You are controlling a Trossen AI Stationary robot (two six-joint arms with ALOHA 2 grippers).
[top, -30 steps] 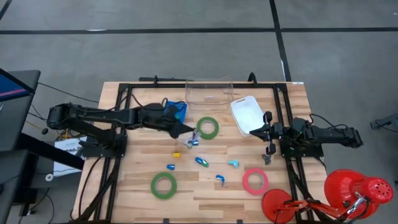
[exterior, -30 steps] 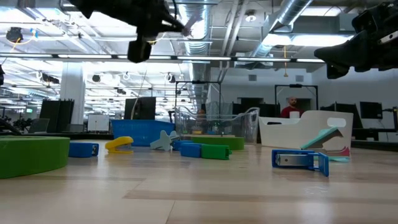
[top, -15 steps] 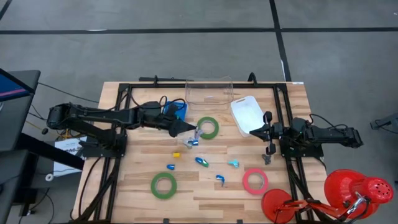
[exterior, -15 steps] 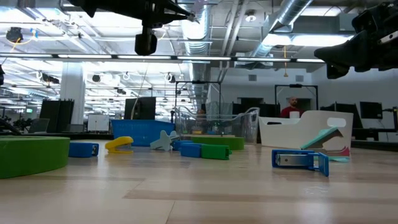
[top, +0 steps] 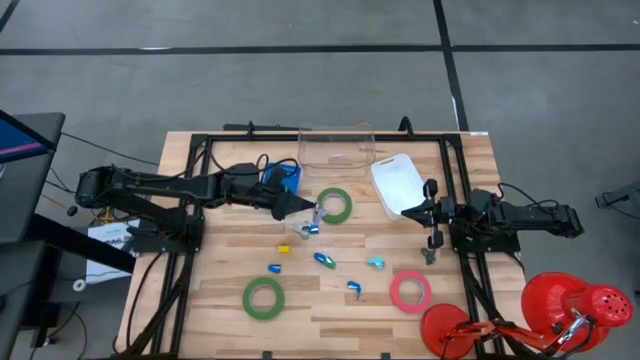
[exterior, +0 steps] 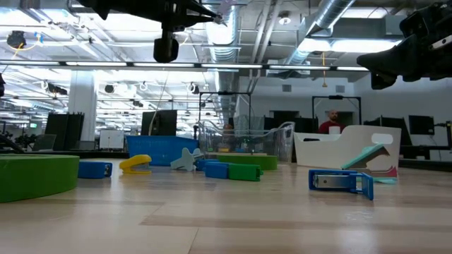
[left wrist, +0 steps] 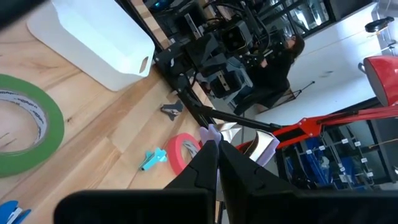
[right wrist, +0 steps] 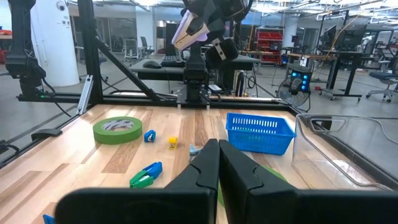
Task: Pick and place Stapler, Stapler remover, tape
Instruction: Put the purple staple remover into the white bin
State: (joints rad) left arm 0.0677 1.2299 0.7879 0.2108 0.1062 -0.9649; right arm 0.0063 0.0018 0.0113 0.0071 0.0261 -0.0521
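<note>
Left gripper (top: 309, 212) hangs above the middle of the table (top: 330, 305), just beside the green tape roll (top: 334, 205) near the back edge, fingers pressed together. A small pale purple piece seems pinched at their tips in the left wrist view; what it is I can't tell. Right gripper (top: 432, 214) waits near the right edge, beside the white bin (top: 397, 182), fingers pressed together on nothing I can see.

The other tape: a second green roll (top: 263, 297) toward the front-left corner and a pinkish-red roll (top: 410, 290) toward the front-right. Small staplers and removers lie scattered across the middle, including a yellow one (top: 284, 248), a blue one (top: 324, 258) and a teal one (top: 375, 263). The blue basket (top: 284, 176) and the clear bin (top: 336, 146) sit along the back edge.

Now the risks:
- That pinch looks tip-only, so a quick swing could shake the little piece loose among the clutter.
- A careless descent here could catch the rim of the nearby green roll and shove it into the small blue piece (top: 303, 229) beside it.
- The containers stand close together, so a release off centre could land the piece in the wrong one or bounce it off a rim.
- Closed fingers can't take a flat roll, so they must spread before any tape pick.
</note>
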